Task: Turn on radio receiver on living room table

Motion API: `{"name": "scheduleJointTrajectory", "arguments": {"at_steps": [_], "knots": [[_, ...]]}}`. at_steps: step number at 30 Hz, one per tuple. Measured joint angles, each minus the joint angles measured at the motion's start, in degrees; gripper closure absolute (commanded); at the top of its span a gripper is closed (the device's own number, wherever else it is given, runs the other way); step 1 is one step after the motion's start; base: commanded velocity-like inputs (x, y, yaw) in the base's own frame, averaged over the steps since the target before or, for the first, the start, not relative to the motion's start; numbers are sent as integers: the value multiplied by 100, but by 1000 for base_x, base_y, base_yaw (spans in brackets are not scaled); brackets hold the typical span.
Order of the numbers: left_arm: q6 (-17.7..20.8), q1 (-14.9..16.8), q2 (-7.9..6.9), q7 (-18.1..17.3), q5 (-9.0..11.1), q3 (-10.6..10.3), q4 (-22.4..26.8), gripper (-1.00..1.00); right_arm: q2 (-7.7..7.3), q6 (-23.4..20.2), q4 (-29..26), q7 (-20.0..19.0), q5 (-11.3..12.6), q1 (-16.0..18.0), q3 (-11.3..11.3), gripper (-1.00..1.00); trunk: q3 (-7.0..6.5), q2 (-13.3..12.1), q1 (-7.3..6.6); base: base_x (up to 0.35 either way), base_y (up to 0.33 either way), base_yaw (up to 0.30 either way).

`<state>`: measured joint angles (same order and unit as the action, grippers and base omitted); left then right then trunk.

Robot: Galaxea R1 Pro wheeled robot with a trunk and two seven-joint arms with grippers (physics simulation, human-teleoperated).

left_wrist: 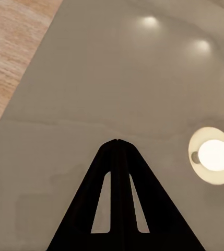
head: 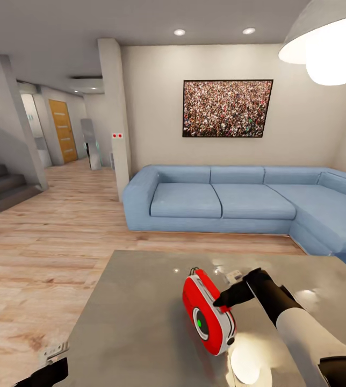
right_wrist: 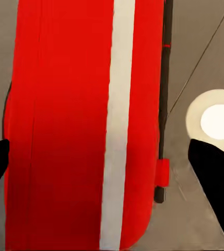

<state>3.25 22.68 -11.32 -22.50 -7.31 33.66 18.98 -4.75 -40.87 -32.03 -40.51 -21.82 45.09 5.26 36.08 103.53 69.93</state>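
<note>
- Right gripper [right_wrist: 109, 157]: its 2 fingers are spread wide, one on each side of the radio receiver [head: 208, 314]; whether they touch it I cannot tell.
- Left gripper [left_wrist: 117, 141]: fingers pressed together over the table [head: 135, 317].
- The receiver stands on the table before the blue sofa [head: 237, 201].

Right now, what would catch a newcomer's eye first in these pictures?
The red radio standing on the grey table, with the right gripper against its side. Behind it, the blue sofa lines the wall under a framed crowd picture.
</note>
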Motion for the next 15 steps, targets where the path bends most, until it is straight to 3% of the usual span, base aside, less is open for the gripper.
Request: {"name": "scheduleJointTrajectory", "arguments": {"at_steps": [11, 15], "knots": [[-17, 0, -39, 0, -30, -8, 0, 100, 0, -1, 30, 7, 2, 0, 1, -100, 0, 0, 0, 0, 0, 0], [-19, 0, -46, 0, -36, -30, -3, 100, 0, -1, 30, 7, 5, 0, 1, -100, -71, -159, -87, 0, 0, 0]]}}
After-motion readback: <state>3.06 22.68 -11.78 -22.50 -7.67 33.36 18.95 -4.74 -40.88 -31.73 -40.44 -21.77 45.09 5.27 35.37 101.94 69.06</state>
